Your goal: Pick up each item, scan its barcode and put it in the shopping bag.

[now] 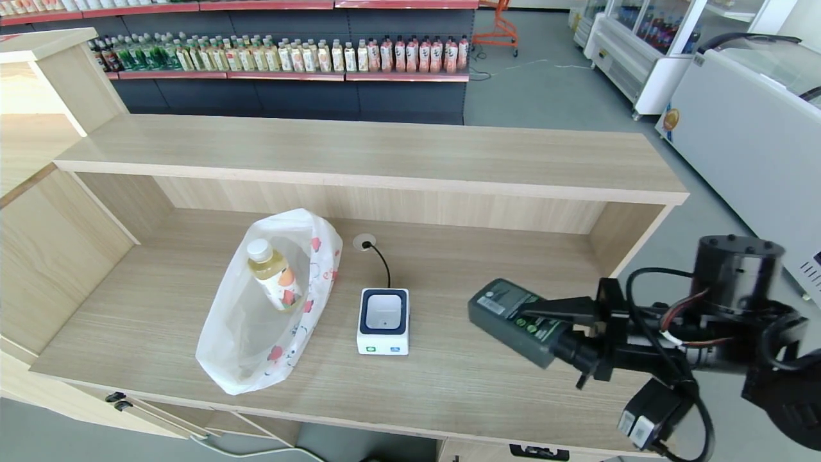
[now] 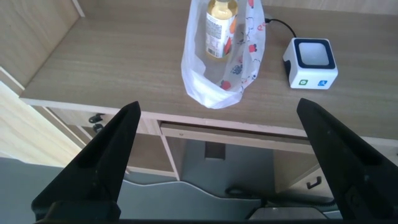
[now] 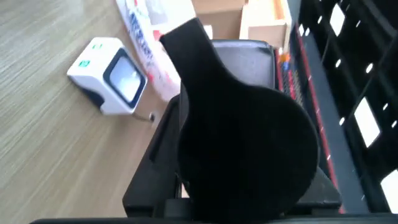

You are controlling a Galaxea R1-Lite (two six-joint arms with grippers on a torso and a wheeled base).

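A white plastic shopping bag (image 1: 237, 346) lies open on the left of the wooden counter (image 1: 449, 385), with a yellow drink bottle (image 1: 274, 276) inside it. The white barcode scanner (image 1: 383, 321) sits just right of the bag, window facing up. My right gripper (image 1: 564, 324) is shut on a dark flat box (image 1: 513, 317), held above the counter to the right of the scanner. In the right wrist view the dark box (image 3: 249, 143) is close up, with the scanner (image 3: 112, 78) beyond it. My left gripper (image 2: 219, 109) hangs open in front of the counter edge, facing the bag (image 2: 214, 87).
A raised wooden ledge (image 1: 385, 154) runs along the back of the counter, with side walls at both ends. The scanner's black cable (image 1: 381, 260) leads to a hole in the counter. Drawers (image 2: 217, 140) sit under the front edge. Shelves of bottles (image 1: 288, 58) and freezers (image 1: 737, 128) stand behind.
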